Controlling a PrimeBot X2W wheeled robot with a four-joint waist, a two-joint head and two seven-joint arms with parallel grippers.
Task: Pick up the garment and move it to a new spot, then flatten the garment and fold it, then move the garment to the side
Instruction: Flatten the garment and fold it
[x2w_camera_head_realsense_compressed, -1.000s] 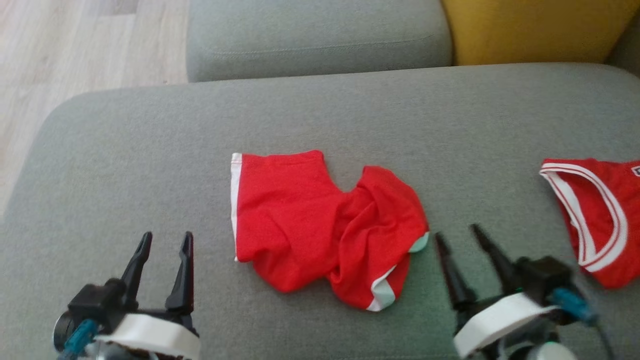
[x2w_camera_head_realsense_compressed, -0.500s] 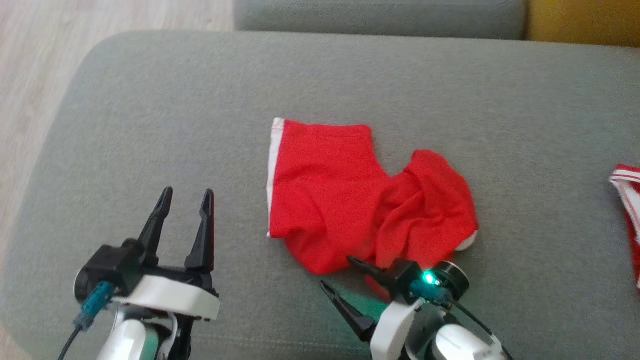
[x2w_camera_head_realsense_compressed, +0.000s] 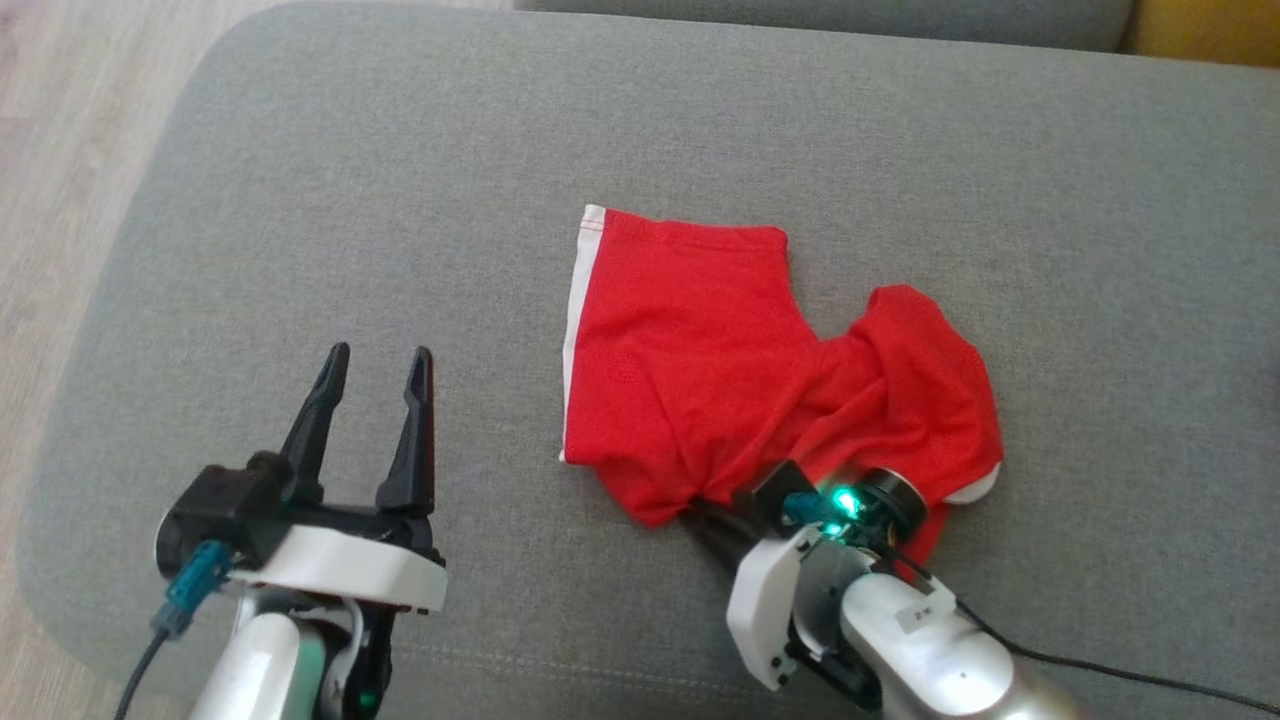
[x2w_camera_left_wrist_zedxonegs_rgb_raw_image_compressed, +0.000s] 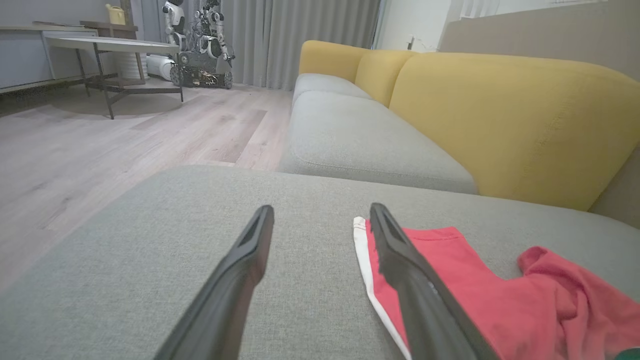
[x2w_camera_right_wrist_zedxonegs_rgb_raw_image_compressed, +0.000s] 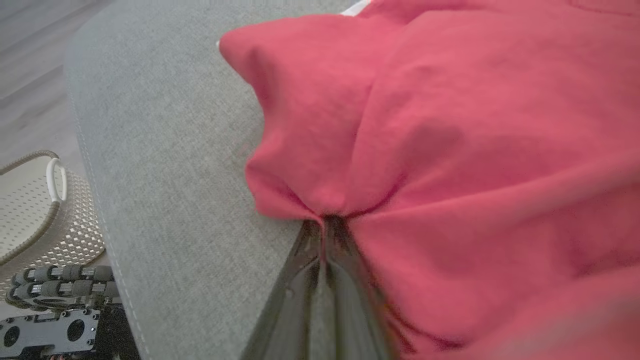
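The garment (x2w_camera_head_realsense_compressed: 720, 360) is a pair of red shorts with white trim, lying crumpled on the grey sofa cushion (x2w_camera_head_realsense_compressed: 500, 150). My right gripper (x2w_camera_head_realsense_compressed: 705, 520) is at its near edge, shut on a pinch of the red cloth; the right wrist view shows the garment (x2w_camera_right_wrist_zedxonegs_rgb_raw_image_compressed: 450, 125) gathered into the closed fingertips (x2w_camera_right_wrist_zedxonegs_rgb_raw_image_compressed: 325, 225). My left gripper (x2w_camera_head_realsense_compressed: 375, 385) hovers open over bare cushion to the left of the shorts. In the left wrist view its fingers (x2w_camera_left_wrist_zedxonegs_rgb_raw_image_compressed: 400, 260) stand wide apart, with the garment (x2w_camera_left_wrist_zedxonegs_rgb_raw_image_compressed: 475, 295) just to their right.
Wooden floor (x2w_camera_head_realsense_compressed: 60, 150) lies beyond the cushion's left edge. A yellow sofa back (x2w_camera_left_wrist_zedxonegs_rgb_raw_image_compressed: 500, 115) and another grey seat (x2w_camera_left_wrist_zedxonegs_rgb_raw_image_compressed: 360, 145) are behind. A pale perforated basket (x2w_camera_right_wrist_zedxonegs_rgb_raw_image_compressed: 35, 210) sits on the floor beside the robot's base. A table and another robot (x2w_camera_left_wrist_zedxonegs_rgb_raw_image_compressed: 200, 40) stand far off.
The camera has tilted down and shifted. My right gripper swung in from the right of the shorts to their near edge and shut on the cloth. The left gripper stays open.
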